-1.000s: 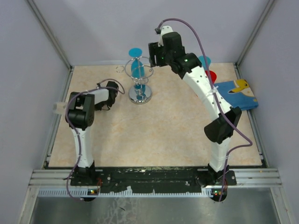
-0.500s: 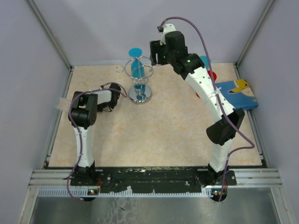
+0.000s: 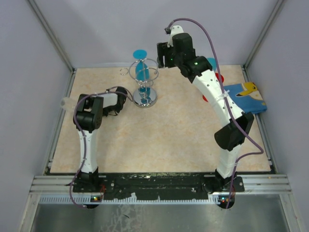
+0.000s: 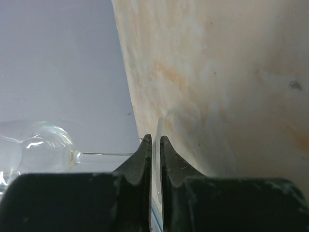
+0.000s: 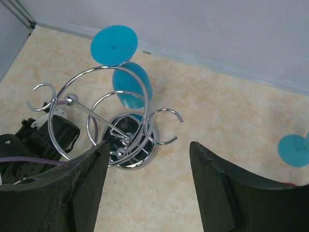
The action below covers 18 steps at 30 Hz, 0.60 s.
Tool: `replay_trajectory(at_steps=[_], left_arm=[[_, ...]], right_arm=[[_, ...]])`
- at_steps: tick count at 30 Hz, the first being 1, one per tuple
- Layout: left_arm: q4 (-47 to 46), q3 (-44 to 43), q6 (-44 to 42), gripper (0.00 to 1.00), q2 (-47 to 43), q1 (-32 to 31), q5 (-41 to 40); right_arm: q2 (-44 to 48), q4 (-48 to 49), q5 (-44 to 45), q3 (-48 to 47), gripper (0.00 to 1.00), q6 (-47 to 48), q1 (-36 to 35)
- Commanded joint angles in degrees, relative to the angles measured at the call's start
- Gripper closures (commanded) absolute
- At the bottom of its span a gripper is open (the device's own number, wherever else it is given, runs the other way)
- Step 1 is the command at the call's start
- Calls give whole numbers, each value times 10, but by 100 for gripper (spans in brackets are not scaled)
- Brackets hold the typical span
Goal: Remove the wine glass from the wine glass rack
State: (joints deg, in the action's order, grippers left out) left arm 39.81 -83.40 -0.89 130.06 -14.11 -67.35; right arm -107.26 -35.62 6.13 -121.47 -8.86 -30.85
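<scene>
Since a second ago, your left arm has carried the wine glass (image 3: pixel 65 102) a little farther along the left edge of the table (image 3: pixel 159 140), and its forearm has swung slightly right, toward the rack (image 3: pixel 145 100). The right arm has drawn a touch farther back and right. The rack and the blue glass (image 5: pixel 131 87) hanging in it have not moved.

The top view shows only the glass's pale bowl, poking out left of the left arm and well apart from the rack. The left wrist view shows the hold. The left gripper (image 4: pixel 153 145) is pinching the glass's thin foot edge-on between its black fingers. The stem runs level to the left, and the bowl lies on its side in front of the grey wall (image 4: pixel 58 58).

The right wrist view looks down on the rack. The right gripper (image 5: pixel 148 143) is spread wide above it and touches nothing.

The wine glass is clear and colourless. The table is a mottled cream. The rack is shiny silver wire with curled loops on a central post and a round mirrored base. The blue glass hangs upside down, with its flat round foot on top.
</scene>
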Motion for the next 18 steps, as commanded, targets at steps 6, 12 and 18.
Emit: replay_trajectory(at_steps=[6, 12, 18], left_arm=[[-1, -18, 61, 88, 25, -7, 110], [8, -26, 69, 85, 30, -16, 119], [15, -30, 77, 80, 40, -26, 115]], right_arm=[[33, 26, -9, -3, 32, 5, 4], [33, 27, -8, -3, 32, 4, 4], [34, 27, -8, 0, 32, 2, 4]])
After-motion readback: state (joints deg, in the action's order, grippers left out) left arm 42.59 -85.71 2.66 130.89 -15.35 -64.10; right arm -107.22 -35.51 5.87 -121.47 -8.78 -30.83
